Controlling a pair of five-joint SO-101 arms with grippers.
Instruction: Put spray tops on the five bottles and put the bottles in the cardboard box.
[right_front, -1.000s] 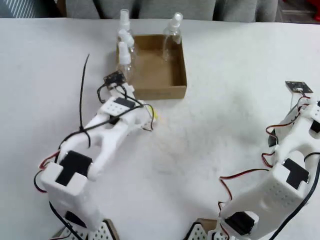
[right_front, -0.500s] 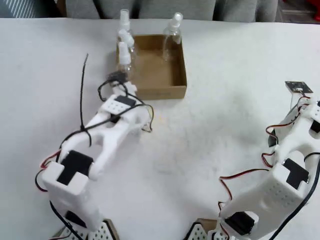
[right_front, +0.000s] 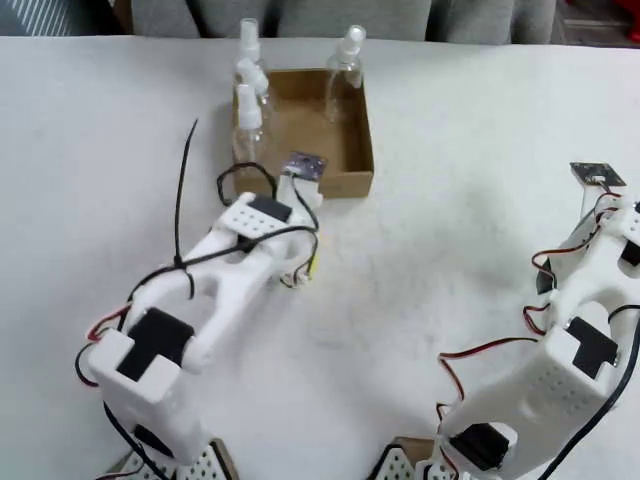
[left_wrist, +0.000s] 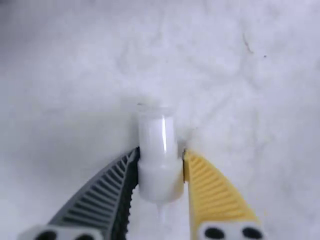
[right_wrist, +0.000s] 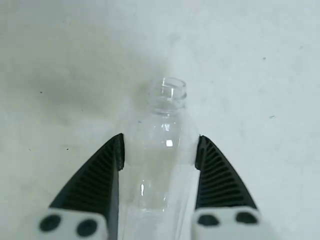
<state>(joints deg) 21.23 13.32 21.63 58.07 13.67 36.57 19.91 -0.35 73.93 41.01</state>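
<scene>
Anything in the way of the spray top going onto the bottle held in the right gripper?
Nothing visible. The bottle, clamped in the right gripper, has an open, uncovered neck; the spray top is held in the left gripper.

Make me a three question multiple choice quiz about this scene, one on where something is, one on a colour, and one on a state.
1. Where is the loose spray top?
A) in a person's hand
B) in the left gripper
C) on a shelf

2. What colours are the left gripper's fingers?
A) both black
B) both white
C) one grey, one yellow

3. The bottle in the right gripper is:
A) open at the neck, with no top
B) fitted with a top
C) filled with blue liquid

Answers:
1 B, the left wrist view shows it pinched between the fingers.
2 C, that view shows one grey finger and one yellow.
3 A, the right wrist view shows its bare open neck.
</scene>
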